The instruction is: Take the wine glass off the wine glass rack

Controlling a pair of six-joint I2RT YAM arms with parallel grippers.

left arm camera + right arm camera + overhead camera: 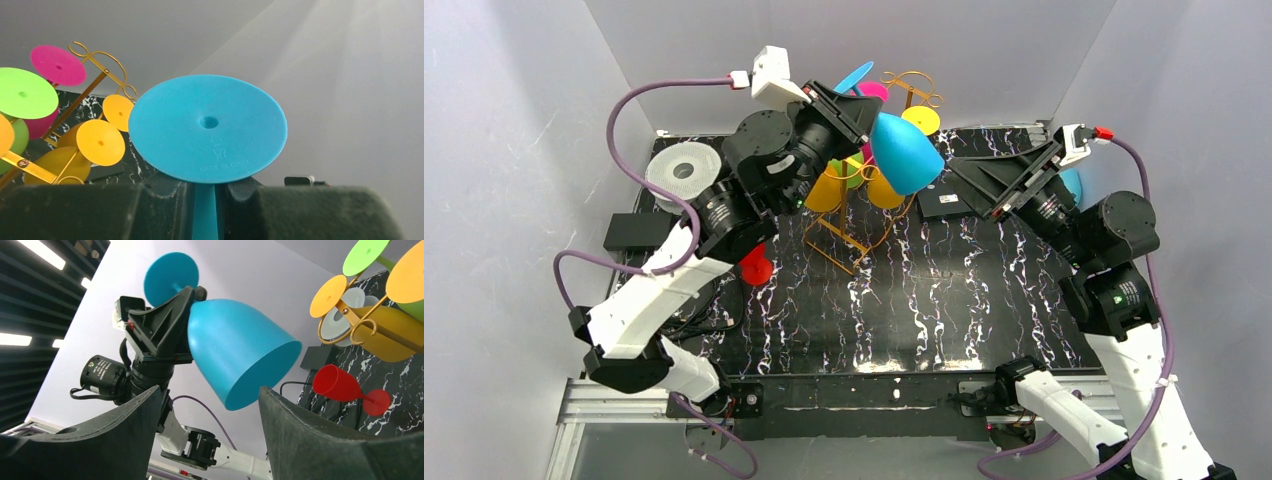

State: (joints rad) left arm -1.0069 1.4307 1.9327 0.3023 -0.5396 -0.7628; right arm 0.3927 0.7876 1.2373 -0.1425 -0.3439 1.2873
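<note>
The left gripper (186,292) pinches the blue wine glass (235,350) by its stem at eleven o'clock, bowl mouth facing five. A red glass (340,385) lies at four; the wire rack (357,322) shows at two.

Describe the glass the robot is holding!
Find the black marbled table and the gold wire rack at its back. Beside the rack, the left gripper holds a blue wine glass up by its stem. It alone is in a gripper, off the rack.

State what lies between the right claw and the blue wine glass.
Nothing: the right wrist view shows only bare air between the open right claw and the blue wine glass.
</note>
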